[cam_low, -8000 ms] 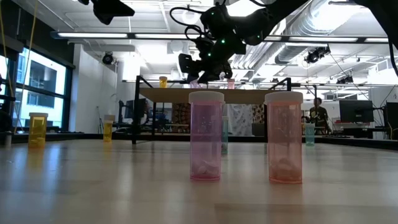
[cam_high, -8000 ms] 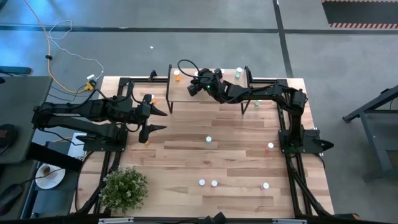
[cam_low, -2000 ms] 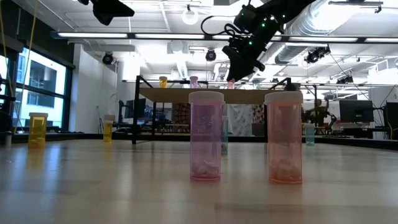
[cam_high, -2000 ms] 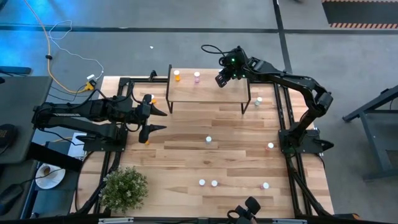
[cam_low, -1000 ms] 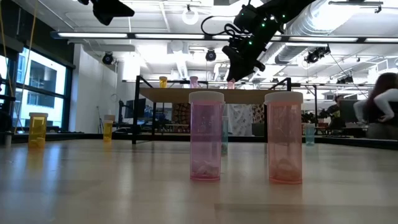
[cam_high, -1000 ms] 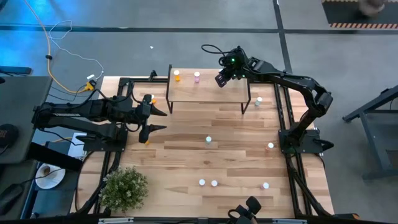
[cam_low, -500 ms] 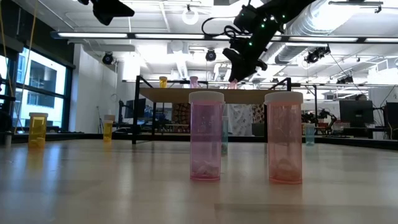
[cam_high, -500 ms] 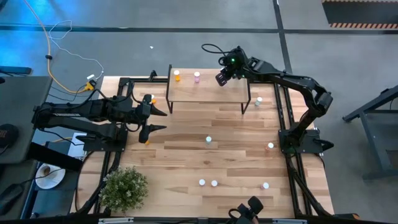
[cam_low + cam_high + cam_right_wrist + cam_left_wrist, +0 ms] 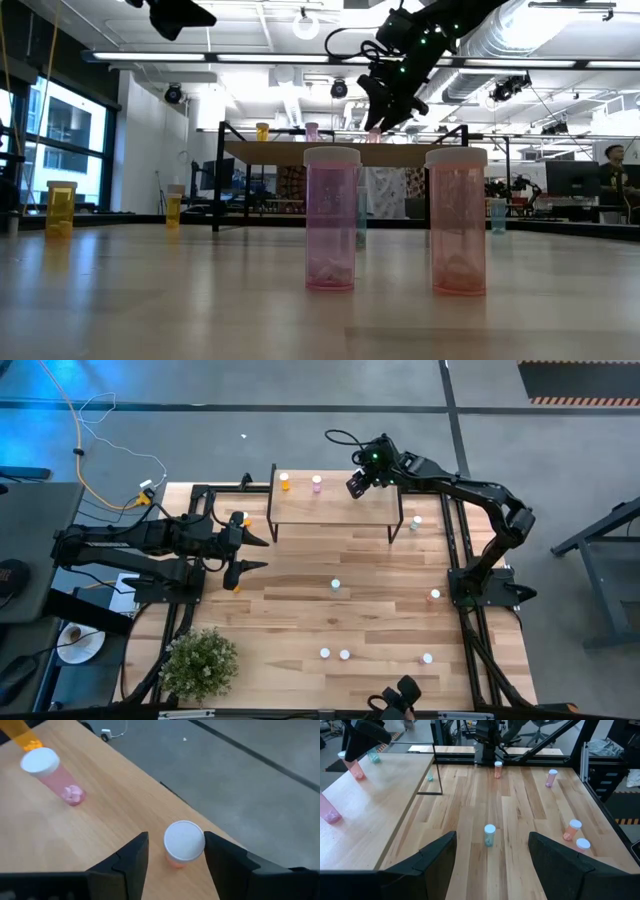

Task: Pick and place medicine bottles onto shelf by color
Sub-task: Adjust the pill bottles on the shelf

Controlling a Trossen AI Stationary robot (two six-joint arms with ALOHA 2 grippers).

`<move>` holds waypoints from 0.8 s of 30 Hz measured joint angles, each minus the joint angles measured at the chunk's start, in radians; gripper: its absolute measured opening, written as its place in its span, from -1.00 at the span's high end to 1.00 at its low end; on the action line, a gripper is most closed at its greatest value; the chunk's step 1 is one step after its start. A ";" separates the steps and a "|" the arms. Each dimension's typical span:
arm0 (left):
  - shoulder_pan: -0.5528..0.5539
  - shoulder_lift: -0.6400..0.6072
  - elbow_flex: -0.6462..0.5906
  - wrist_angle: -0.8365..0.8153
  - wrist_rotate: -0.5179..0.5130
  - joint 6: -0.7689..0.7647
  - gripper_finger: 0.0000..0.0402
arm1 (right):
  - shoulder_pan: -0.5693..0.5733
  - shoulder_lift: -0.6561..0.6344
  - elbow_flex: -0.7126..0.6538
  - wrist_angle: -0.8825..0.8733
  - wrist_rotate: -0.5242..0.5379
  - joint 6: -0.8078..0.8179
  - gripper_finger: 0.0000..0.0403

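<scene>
1. High view: the shelf (image 9: 335, 510) stands at the table's (image 9: 300, 620) far edge. On its far side sit an orange bottle (image 9: 284, 482) and a pink bottle (image 9: 317, 483). The right gripper (image 9: 357, 484) hangs over the shelf's far right part. The left gripper (image 9: 250, 552) waits over the table's left side, fingers spread. Loose bottles (image 9: 335, 586) lie scattered on the table, near a plant (image 9: 200, 660).

2. Low view: two pink bottles (image 9: 331, 218) stand upright close to the camera. The shelf (image 9: 350, 152) is behind them, with the right gripper (image 9: 378, 120) just above its top.

3. Left wrist view: the left fingers (image 9: 432, 855) are wide apart with nothing between them. A pale green bottle (image 9: 489, 835) stands upright on the table ahead.

4. Right wrist view: the right fingers (image 9: 131, 857) are spread on either side of a red bottle (image 9: 183, 843) standing upright near the shelf's (image 9: 100, 825) edge, with a gap at the left side only. The pink bottle (image 9: 50, 772) stands farther along.
</scene>
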 joint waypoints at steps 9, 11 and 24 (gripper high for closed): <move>0.000 0.000 0.000 0.000 0.000 0.000 -0.18 | 0.001 0.000 0.000 0.000 0.029 -0.005 0.10; 0.000 0.000 0.000 0.000 0.000 0.000 -0.18 | 0.001 0.000 0.000 0.000 0.040 -0.002 0.10; 0.000 0.000 0.000 0.000 0.000 0.000 -0.18 | 0.003 0.000 0.000 0.042 0.042 -0.013 0.00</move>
